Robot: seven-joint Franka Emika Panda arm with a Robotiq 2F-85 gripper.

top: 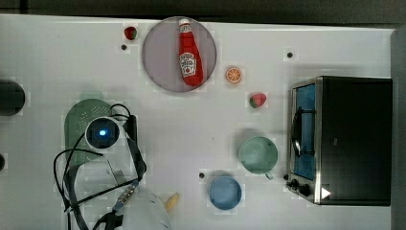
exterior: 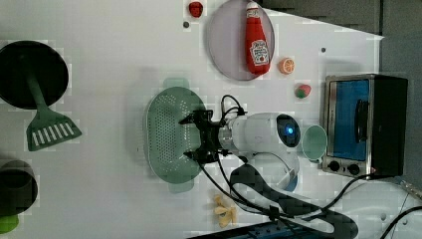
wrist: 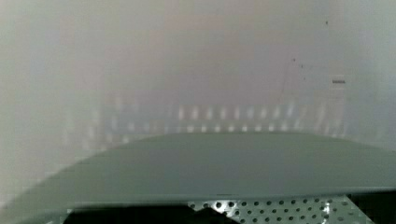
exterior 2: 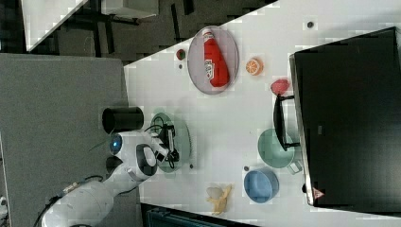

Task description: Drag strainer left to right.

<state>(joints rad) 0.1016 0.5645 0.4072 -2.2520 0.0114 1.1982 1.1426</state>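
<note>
The pale mint-green strainer (top: 76,122) lies on the white table at the top view's left, a small tab at each visible end. In the left view the strainer (exterior: 166,132) shows its dotted oval bowl. My gripper (exterior: 188,138) reaches down over the side of the bowl nearest the arm, open, its two black fingers spread apart along the rim with nothing between them. In the right view the gripper (exterior 2: 171,142) sits over the strainer (exterior 2: 184,135). The wrist view has the strainer's rim (wrist: 210,163) close up, with holes below it. In the top view the white wrist covers the gripper.
A grey plate (top: 158,67) holds a ketchup bottle (top: 189,52). A strawberry, an orange slice (top: 233,74), a green cup (top: 258,154), a blue bowl (top: 225,192) and a toaster oven (top: 344,139) lie to the top view's right. A banana (top: 172,201) lies by the arm.
</note>
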